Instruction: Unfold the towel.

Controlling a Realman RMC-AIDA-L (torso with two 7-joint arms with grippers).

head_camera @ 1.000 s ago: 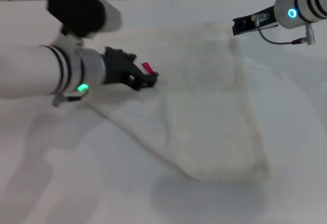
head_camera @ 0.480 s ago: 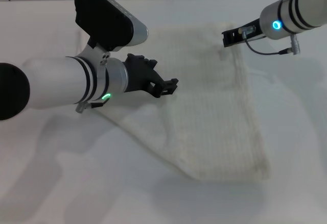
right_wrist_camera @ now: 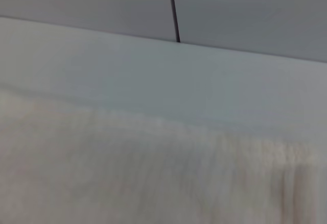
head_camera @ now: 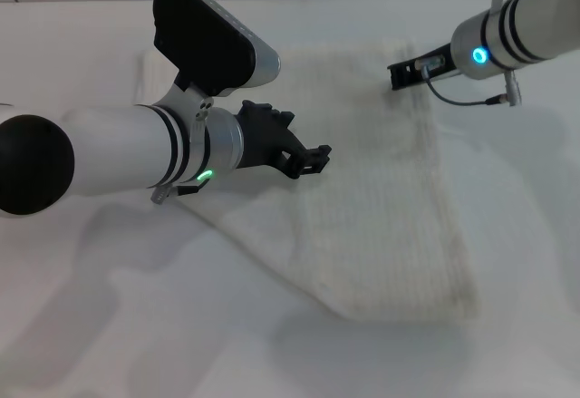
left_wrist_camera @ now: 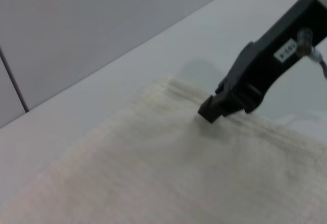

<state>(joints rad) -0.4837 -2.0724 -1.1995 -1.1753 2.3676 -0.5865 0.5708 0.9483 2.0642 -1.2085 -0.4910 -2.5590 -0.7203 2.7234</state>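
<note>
- Light is even, bright and soft from above; no glare on the white table (head_camera: 507,235)
- Faint grey shadows lie under the left arm (head_camera: 136,158) and beyond the towel (head_camera: 381,208)
- The right wrist view is smeared with blur; the towel's weave is lost there

The left gripper (head_camera: 313,158) is farther right over the towel (head_camera: 381,208) than before, and the pink tag is out of sight. The right gripper (head_camera: 399,73) is farther left, at the towel's far edge.
</note>
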